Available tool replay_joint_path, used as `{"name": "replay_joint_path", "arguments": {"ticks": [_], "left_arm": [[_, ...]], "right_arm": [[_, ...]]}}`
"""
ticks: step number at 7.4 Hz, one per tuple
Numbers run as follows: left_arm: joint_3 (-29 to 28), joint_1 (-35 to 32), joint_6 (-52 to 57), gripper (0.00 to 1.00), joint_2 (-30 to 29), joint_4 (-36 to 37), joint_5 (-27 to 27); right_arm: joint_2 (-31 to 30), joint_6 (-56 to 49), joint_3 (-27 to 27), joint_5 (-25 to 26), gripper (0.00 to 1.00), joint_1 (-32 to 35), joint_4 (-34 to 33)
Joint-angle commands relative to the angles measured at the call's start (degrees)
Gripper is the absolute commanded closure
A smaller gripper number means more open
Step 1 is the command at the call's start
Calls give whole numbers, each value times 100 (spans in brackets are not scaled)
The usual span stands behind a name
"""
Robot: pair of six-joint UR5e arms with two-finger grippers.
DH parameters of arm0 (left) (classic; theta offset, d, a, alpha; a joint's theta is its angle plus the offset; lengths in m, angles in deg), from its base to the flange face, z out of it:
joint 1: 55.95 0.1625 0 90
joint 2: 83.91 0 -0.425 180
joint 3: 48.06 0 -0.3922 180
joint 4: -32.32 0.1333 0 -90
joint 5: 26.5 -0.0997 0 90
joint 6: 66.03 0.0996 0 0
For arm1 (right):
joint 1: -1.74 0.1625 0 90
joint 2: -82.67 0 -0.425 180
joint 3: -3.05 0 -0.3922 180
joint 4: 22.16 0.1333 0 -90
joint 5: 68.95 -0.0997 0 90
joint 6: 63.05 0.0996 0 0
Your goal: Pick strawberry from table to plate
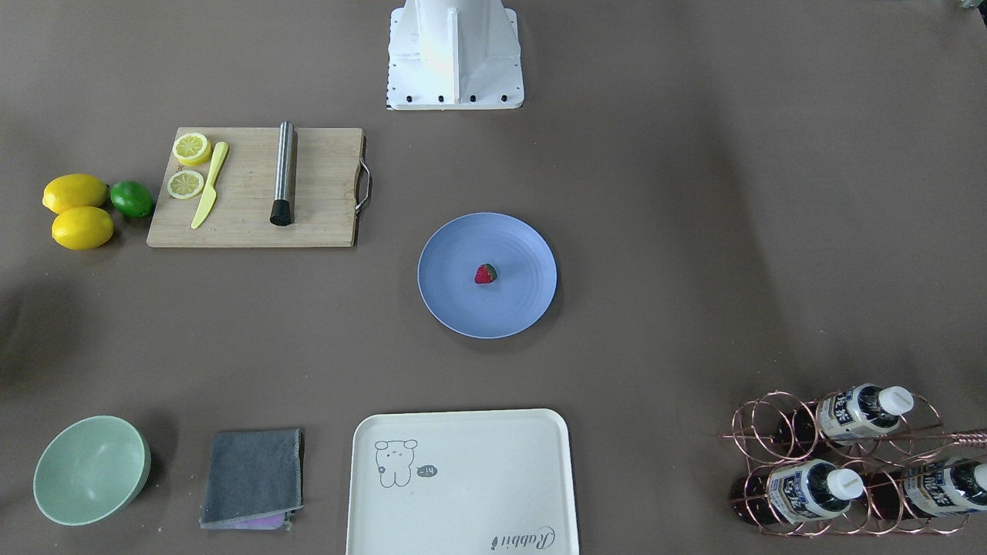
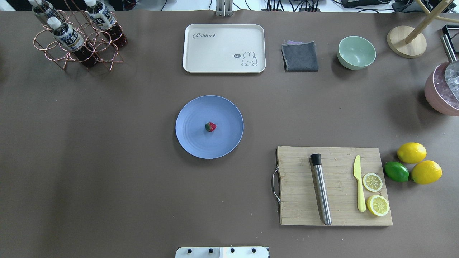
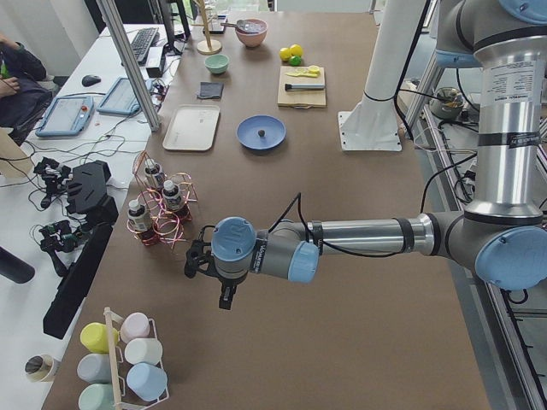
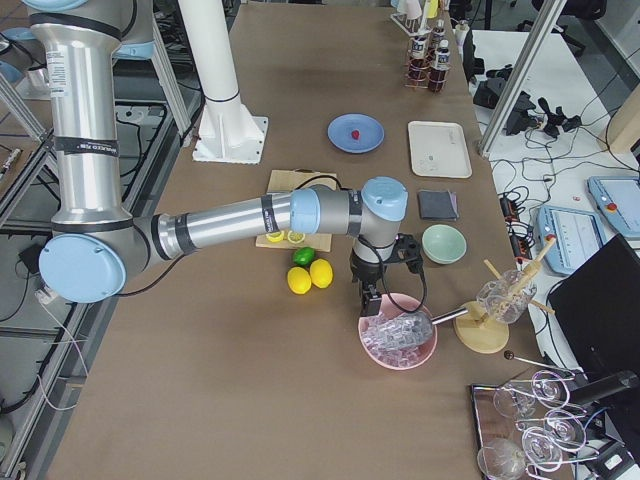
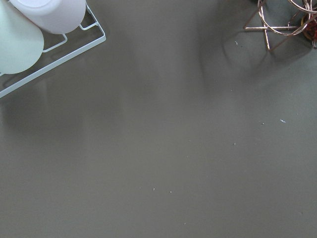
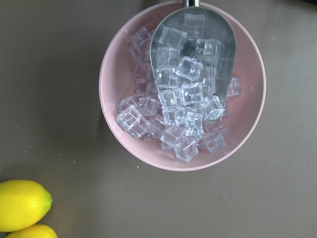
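Observation:
The small red strawberry (image 1: 485,274) (image 2: 210,126) lies near the middle of the round periwinkle-blue plate (image 1: 463,312) (image 2: 193,141), which rests on the grey-brown table (image 2: 107,161). Both arms are far from it and show only in the side views. My left gripper (image 3: 224,296) hangs over the table's left end, beside the copper bottle rack (image 3: 162,213). My right gripper (image 4: 368,300) hangs over a pink bowl of ice cubes (image 4: 398,340) at the right end. Both grippers are open; no fingers show in the wrist views.
A wooden cutting board (image 2: 297,200) carries a steel muddler, a yellow knife and lemon halves. Two lemons (image 2: 411,152) and a lime (image 2: 396,171) lie beside it. At the far edge are a cream tray (image 2: 224,39), a grey cloth (image 2: 300,56) and a mint bowl (image 2: 356,52).

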Motion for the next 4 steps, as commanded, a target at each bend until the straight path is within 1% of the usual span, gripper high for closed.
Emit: {"name": "replay_joint_path", "arguments": {"ticks": [1,2,3,4], "left_arm": [[21,0,15,1,-33,-42,-6],[56,52,7,1,-16,-42,-311],[-13,61,-11,1,-16,1,-905],[-23,96,-2,1,2,89,-1085]], "right_arm": [[-96,-21,206,-20,0,19,10],[-96,-21,268,-38,0,19,10],[-96,-21,268,-46,0,19,10],[-96,-21,259,-64,0,19,19]]}}
